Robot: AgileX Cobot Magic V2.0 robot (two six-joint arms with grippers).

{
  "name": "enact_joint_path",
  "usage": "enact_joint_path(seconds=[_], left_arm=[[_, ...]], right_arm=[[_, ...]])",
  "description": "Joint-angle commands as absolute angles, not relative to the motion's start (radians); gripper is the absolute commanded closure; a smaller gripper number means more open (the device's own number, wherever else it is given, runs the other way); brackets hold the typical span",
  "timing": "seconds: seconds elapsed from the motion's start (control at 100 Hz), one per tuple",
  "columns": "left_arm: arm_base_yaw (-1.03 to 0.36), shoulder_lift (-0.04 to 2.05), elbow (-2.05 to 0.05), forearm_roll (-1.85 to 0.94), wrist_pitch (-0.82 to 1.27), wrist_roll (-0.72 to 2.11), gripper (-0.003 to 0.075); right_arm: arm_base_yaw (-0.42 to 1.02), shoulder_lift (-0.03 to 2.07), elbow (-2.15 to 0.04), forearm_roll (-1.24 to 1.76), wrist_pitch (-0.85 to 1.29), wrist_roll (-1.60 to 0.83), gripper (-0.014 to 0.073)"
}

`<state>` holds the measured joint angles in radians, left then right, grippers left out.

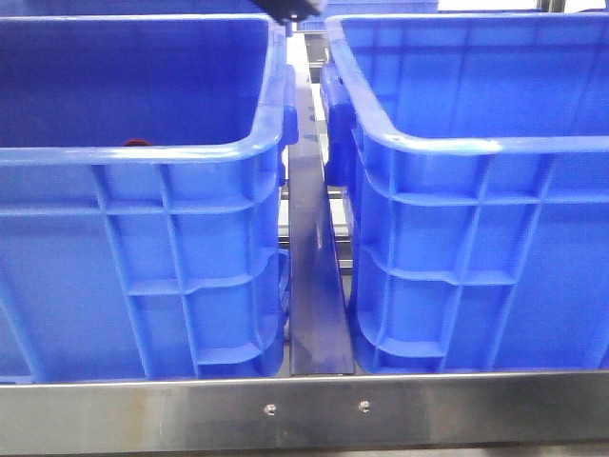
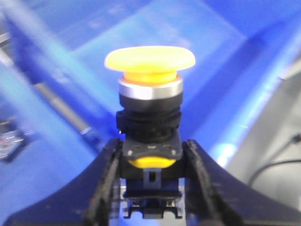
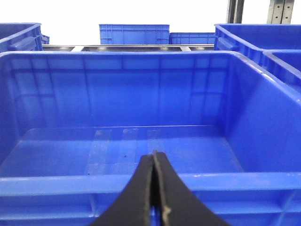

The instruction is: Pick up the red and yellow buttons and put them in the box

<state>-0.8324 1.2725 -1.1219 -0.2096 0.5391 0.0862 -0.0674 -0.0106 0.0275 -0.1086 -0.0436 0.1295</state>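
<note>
In the left wrist view my left gripper [image 2: 150, 162] is shut on a yellow button [image 2: 149, 63]; the fingers clamp its black body and the yellow domed cap stands above them, over blurred blue crate walls. In the front view two blue crates stand side by side: the left crate [image 1: 143, 157] and the right crate [image 1: 476, 148]. A sliver of a dark-red button [image 1: 136, 143] shows just over the left crate's near rim. A dark part of an arm [image 1: 290, 9] shows at the top centre. My right gripper [image 3: 154, 157] is shut and empty, above the near rim of a blue crate [image 3: 141, 183].
A dark metal rail [image 1: 314, 276] runs between the two crates. A steel bar [image 1: 304, 409] crosses the front edge. More blue crates [image 3: 134, 34] stand behind in the right wrist view. The crate under the right gripper shows tape strips on its floor [image 3: 127, 146].
</note>
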Motion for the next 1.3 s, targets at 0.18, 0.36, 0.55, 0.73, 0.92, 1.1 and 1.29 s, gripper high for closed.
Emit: enact_joint_path(seconds=[0.18,0.36,0.55,0.73,0.92,1.1,1.29], left_arm=[[-0.856,1.25,-1.151,-0.225,0.459,0.087,0.0741],[-0.856,1.25,-1.151,-0.225,0.459,0.087,0.0741],[-0.856,1.25,-1.151,-0.225,0.459,0.087,0.0741],[-0.856,1.25,-1.151,-0.225,0.459,0.087,0.0741],[-0.856,1.25,-1.151,-0.225,0.459,0.087,0.0741],[-0.856,1.25,-1.151,-0.225,0.459,0.087,0.0741],[-0.856,1.25,-1.151,-0.225,0.459,0.087,0.0741]], right_arm=[[-0.072,-0.03,0.033,-0.123,-0.12,0.126,0.0662],[-0.072,-0.03,0.033,-0.123,-0.12,0.126,0.0662],[-0.072,-0.03,0.032,-0.123,-0.164,0.126,0.0662],[-0.072,-0.027,-0.056,-0.123,-0.057,0.126,0.0662],[-0.072,0.05,-0.249,-0.124,0.215,0.126,0.0662],[-0.072,0.207,-0.408,-0.124,0.409,0.126,0.0662],[-0.072,0.375,-0.555,-0.116,0.545,0.126,0.0638]])
